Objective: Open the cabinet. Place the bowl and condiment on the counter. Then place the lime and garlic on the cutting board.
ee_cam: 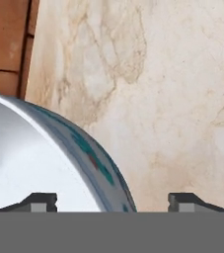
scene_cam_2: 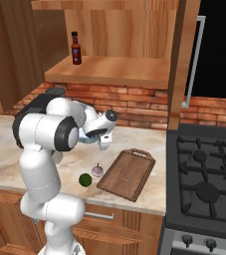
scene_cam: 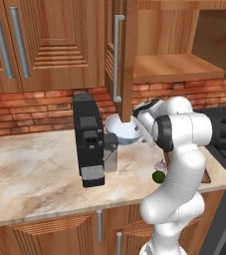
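Brick backsplash and wooden wall units frame a marbled counter (scene_cam_2: 144, 137), above which the cabinet (scene_cam_2: 109, 69) stands open with the condiment (scene_cam_2: 75, 48) upright on its shelf. The bowl (scene_cam: 123, 129) sits on the counter beside a coffee machine (scene_cam: 88, 139). The pincer (ee_cam: 112, 201) stands wide, its tips straddling the bowl rim without gripping. The lime (scene_cam_2: 85, 179) and garlic (scene_cam_2: 97, 171) lie on the counter just beside the cutting board (scene_cam_2: 128, 173), not on it. The bottle is probably light, rigid and smooth; grip it across the body below the neck and keep it upright. The lime is round and likely to roll; the garlic is lumpy; grip each across its middle.
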